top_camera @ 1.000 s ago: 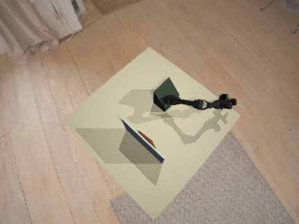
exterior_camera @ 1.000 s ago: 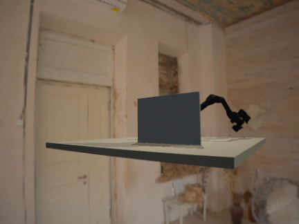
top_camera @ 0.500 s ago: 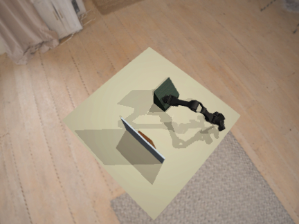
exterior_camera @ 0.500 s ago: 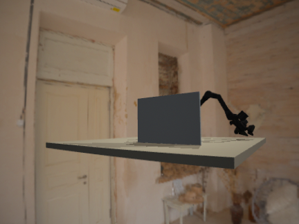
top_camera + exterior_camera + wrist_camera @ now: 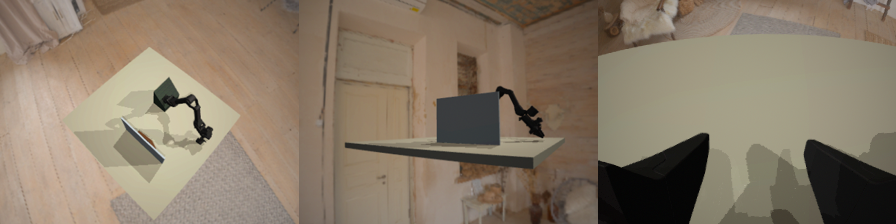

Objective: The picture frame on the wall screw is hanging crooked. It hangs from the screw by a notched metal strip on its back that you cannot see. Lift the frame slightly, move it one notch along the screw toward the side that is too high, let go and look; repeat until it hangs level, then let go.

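The picture frame (image 5: pixel 147 139) shows in the top view as a small brown shape on the arm's side of the upright blue-grey wall panel (image 5: pixel 142 142) (image 5: pixel 468 119). It is seen steeply from above, so its tilt cannot be told. In the exterior view the panel hides it, and it is outside the wrist view. The screw and the notched strip are not visible. My gripper (image 5: pixel 200 141) (image 5: pixel 542 136) (image 5: pixel 758 144) is open, its fingers apart with nothing between them. It points down over the table, off to the side of the panel and well away from the frame.
The arm's base stands by a dark green wedge-shaped block (image 5: pixel 168 90) on the pale square table (image 5: pixel 149 59) (image 5: pixel 385 143). Shadows of the arm and panel lie across the table top. The table edge is near the gripper in the top view.
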Robot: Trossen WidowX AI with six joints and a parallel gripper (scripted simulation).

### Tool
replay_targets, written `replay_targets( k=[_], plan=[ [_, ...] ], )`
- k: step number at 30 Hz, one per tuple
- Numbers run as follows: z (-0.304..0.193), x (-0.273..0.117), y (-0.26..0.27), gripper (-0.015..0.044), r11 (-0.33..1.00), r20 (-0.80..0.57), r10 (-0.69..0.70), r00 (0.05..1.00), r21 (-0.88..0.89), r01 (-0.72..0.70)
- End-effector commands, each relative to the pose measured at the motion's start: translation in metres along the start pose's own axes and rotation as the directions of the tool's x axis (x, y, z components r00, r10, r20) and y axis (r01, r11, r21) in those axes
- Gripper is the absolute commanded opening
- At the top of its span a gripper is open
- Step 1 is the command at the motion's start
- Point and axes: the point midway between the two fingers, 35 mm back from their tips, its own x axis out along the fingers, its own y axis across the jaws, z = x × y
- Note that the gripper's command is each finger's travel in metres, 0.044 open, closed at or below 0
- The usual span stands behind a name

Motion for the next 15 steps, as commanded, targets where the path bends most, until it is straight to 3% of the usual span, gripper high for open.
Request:
replay_targets(
  k=[1, 8, 15],
  plan=[
    [-0.003, -0.038, -0.066, 0.0260, 0.931, 0.024, -0.198, 0.980, 0.317, 0.180],
    [-0.010, -0.104, -0.138, 0.0260, 0.663, 0.057, -0.447, 0.892, 0.691, 0.288],
    [-0.024, -0.180, -0.188, 0.0260, 0.313, 0.083, -0.666, 0.741, 0.933, 0.176]
  ],
)
